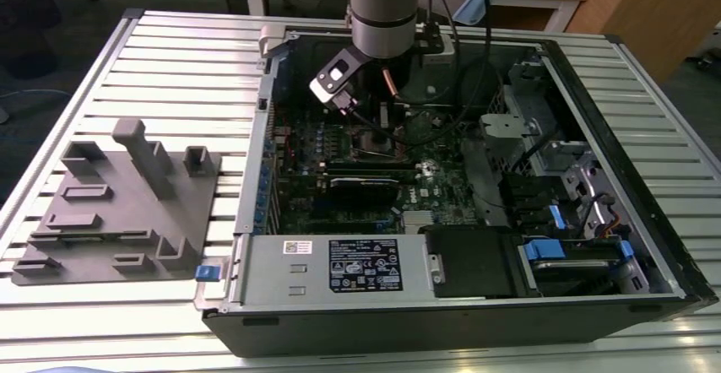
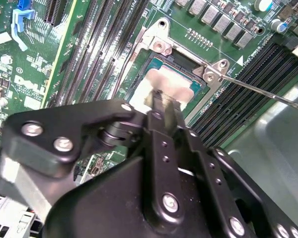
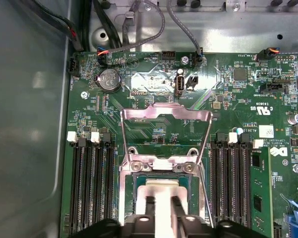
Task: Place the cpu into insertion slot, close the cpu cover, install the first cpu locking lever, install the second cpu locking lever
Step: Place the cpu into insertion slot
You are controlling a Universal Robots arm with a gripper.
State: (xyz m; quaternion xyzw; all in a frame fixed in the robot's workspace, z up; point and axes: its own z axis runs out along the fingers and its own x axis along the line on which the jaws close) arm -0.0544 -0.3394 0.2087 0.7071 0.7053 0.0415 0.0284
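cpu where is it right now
In both wrist views the cpu lies at the slot, between the two banks of memory slots, right at the hand's tip; the cover stands open beside it.

label (image 1: 364, 265) on power supply (image 1: 282, 286), print unreadable

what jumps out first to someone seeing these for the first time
The open computer case on the slatted table, with the arm reaching down into it. In both wrist views the gripper hangs right over the cpu in the insertion slot, the cpu cover standing open.
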